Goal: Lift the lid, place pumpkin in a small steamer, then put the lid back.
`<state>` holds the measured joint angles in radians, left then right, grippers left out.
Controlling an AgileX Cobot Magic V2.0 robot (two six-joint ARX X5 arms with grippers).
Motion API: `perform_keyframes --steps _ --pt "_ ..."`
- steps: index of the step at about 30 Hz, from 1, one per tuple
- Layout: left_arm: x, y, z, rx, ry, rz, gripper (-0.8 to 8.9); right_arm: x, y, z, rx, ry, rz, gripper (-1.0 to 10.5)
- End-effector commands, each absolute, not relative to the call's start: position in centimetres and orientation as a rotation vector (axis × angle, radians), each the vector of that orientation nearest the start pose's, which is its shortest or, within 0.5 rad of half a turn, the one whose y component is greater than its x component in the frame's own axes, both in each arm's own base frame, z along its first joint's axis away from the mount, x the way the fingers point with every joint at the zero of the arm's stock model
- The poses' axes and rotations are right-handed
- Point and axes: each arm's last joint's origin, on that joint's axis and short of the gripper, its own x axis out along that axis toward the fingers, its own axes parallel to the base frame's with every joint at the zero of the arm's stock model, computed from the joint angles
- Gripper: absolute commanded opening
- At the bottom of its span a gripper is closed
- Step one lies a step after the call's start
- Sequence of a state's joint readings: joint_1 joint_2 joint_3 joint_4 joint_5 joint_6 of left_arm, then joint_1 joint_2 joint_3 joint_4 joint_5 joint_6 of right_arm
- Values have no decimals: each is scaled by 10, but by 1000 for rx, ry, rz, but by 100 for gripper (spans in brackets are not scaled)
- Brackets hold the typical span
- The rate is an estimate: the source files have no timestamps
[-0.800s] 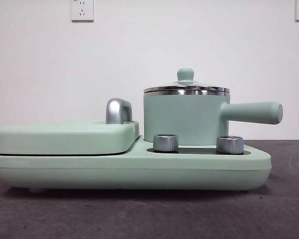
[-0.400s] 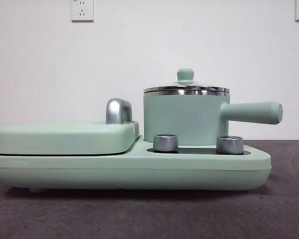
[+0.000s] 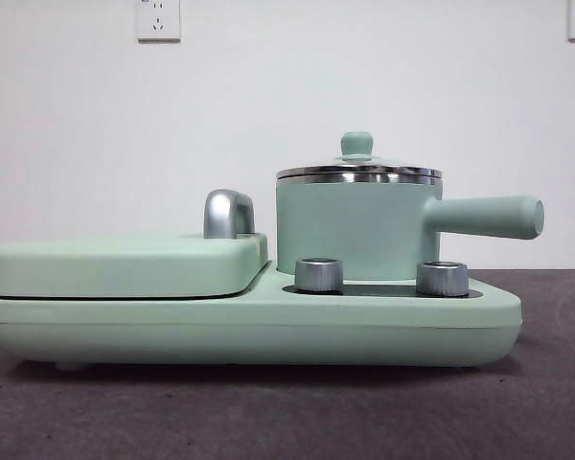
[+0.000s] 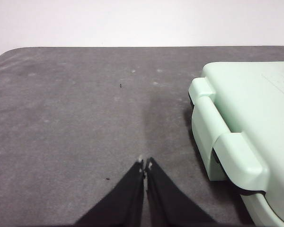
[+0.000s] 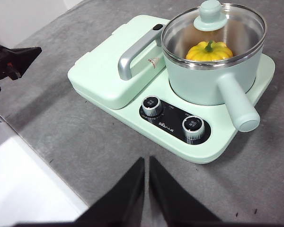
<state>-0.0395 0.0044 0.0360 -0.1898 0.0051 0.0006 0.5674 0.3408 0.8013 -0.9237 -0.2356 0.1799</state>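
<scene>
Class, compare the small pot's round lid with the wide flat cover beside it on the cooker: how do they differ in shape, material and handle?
The lid is round; the flat cover is broad and roughly rectangular. The lid is see-through, showing the pumpkin inside the small steamer; the flat cover is opaque. The lid has a mint-green knob on top; the flat cover has a chrome handle. Both sit closed on the same mint-green appliance.

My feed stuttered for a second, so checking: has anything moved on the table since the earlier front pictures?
Nothing visibly changed. The lid sits on the small steamer as before, and no arm shows in the front view then or now. In the right wrist view the pumpkin lies inside under the lid.
</scene>
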Motion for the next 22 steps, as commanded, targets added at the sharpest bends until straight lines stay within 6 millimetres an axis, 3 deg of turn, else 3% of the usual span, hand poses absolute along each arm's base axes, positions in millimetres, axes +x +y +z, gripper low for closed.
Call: perform_keyframes --steps 1,15,19,22 --pt "95 -4 150 10 180 -46 12 39 33 314 91 527 751 13" --pt "95 -4 150 10 180 -46 12 37 29 312 109 497 708 13" --pt "95 -4 150 10 179 -46 12 48 25 295 123 388 540 13" --pt "95 -4 150 10 180 -46 12 63 22 270 146 271 398 13"
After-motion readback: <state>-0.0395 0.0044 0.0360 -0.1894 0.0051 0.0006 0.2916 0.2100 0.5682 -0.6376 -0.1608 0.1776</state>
